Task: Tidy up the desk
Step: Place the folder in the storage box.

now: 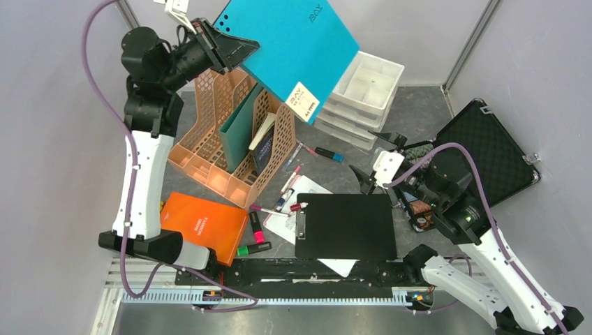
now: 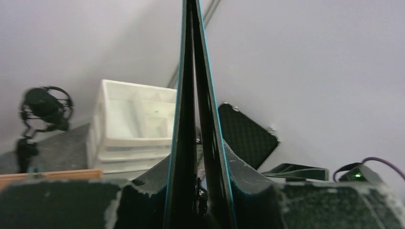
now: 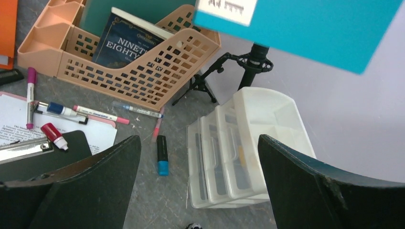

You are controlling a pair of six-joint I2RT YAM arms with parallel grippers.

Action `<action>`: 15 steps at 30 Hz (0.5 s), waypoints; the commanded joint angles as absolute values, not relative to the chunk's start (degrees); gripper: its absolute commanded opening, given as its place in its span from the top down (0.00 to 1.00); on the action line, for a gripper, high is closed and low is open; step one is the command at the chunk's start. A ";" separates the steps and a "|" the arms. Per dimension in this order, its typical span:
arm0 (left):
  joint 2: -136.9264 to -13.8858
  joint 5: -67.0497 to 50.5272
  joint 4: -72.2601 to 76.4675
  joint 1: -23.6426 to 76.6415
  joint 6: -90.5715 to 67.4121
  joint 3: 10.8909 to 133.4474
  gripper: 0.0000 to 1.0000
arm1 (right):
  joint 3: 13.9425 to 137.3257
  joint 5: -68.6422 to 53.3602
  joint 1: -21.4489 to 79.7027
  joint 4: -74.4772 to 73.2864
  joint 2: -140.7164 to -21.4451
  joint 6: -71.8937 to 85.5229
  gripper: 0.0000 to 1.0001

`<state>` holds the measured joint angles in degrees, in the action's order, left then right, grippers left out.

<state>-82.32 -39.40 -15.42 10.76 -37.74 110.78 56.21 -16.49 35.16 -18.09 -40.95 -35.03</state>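
My left gripper (image 1: 234,49) is shut on one corner of a teal folder (image 1: 293,49), which hangs tilted in the air above the peach file organiser (image 1: 230,146). In the left wrist view the folder's edge (image 2: 191,95) runs straight up from between the gripper (image 2: 198,191) fingers. Well above the dark stone desk (image 1: 419,112), my right gripper (image 1: 372,157) stands wide open and empty. Between the spread fingers of that gripper (image 3: 198,140) I see bare desk (image 3: 143,200), a blue-capped marker (image 3: 162,155) and the white drawer unit (image 3: 248,143).
The organiser (image 3: 138,71) holds a book (image 3: 124,43) and a green folder. A black clipboard (image 1: 345,227) lies on papers near the front, with several pens and highlighters (image 1: 255,227) left of it. An orange folder (image 1: 206,223) lies front left, an open black case (image 1: 489,150) right.
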 commanded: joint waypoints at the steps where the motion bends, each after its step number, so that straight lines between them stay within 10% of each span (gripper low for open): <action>1: -79.98 -35.54 -24.28 8.74 -20.46 120.39 0.98 | 53.29 -15.11 34.30 -18.45 -39.15 -36.12 0.02; 15: -77.62 -22.44 -36.73 2.23 2.42 129.55 0.98 | 48.10 -14.99 31.74 -17.40 -38.72 -33.94 0.02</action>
<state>-77.32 -26.92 -37.58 4.32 -7.31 125.56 48.58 -15.99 32.21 -19.00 -38.48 -35.18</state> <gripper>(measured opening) 0.307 0.979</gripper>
